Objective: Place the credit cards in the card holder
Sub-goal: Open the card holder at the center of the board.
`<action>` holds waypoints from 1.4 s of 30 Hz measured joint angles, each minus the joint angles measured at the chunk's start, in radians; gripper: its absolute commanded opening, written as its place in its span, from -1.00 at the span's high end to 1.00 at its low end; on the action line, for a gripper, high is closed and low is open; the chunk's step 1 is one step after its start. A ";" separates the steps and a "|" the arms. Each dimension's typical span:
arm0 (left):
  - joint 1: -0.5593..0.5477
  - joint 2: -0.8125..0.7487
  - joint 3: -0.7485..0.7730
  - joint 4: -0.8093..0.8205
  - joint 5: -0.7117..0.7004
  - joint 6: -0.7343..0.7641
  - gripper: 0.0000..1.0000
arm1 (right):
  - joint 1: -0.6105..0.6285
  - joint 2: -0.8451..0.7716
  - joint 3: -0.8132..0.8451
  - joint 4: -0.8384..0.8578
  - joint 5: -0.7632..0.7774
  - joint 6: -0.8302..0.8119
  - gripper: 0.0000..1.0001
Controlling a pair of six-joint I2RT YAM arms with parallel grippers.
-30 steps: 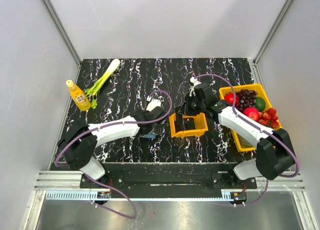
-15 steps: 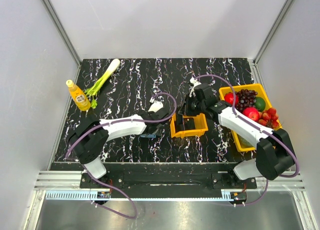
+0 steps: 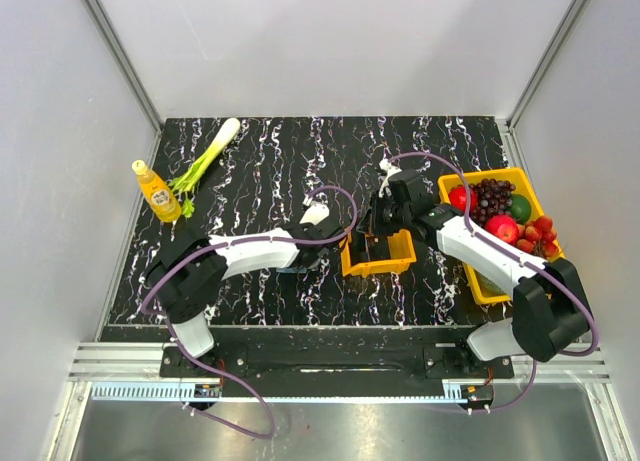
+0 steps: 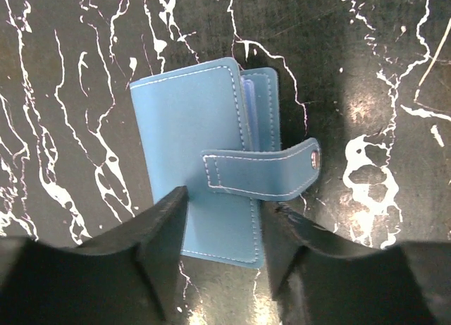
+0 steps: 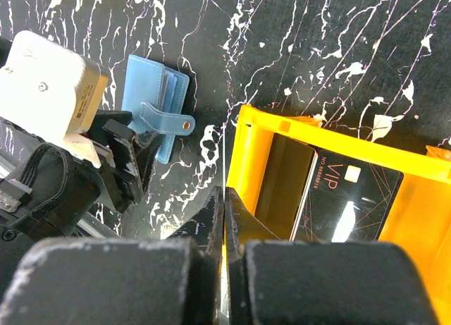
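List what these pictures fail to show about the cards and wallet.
Blue stitched fold-over wallet, left wrist view: cover hides its pockets; whether the left gripper grips it is unclear.
Dark thin cards in the orange plastic tray, right wrist view: shut right gripper hides their lower ends; count unclear.

The card holder (image 4: 204, 149) is soft, matt blue leather-like material with pale stitching and a shiny metal snap on its strap. The tabletop (image 4: 366, 57) is smooth black, veined white like marble. The orange tray (image 5: 338, 138) is glossy plastic, and the dark credit card (image 5: 345, 198) inside it gleams. The left tool (image 4: 224, 216) has matt black fingers (image 4: 158, 233).
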 measured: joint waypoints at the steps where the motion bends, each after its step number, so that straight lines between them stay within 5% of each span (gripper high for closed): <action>1: 0.000 0.000 0.000 0.001 0.000 -0.003 0.27 | 0.000 -0.001 -0.002 0.000 0.000 0.000 1.00; 6: 0.000 0.000 -0.001 0.012 0.001 -0.003 0.77 | 0.000 -0.002 -0.003 0.001 -0.001 -0.002 1.00; 11: 0.000 -0.011 -0.001 0.016 0.000 0.006 1.00 | 0.000 -0.002 -0.003 0.003 -0.002 -0.002 1.00; 26: 0.035 -0.283 -0.084 0.060 0.135 -0.072 1.00 | 0.000 0.000 -0.003 0.025 -0.045 0.008 1.00; 42: 0.084 -0.607 -0.489 0.213 0.146 -0.351 1.00 | 0.088 0.184 -0.001 0.236 -0.167 0.161 1.00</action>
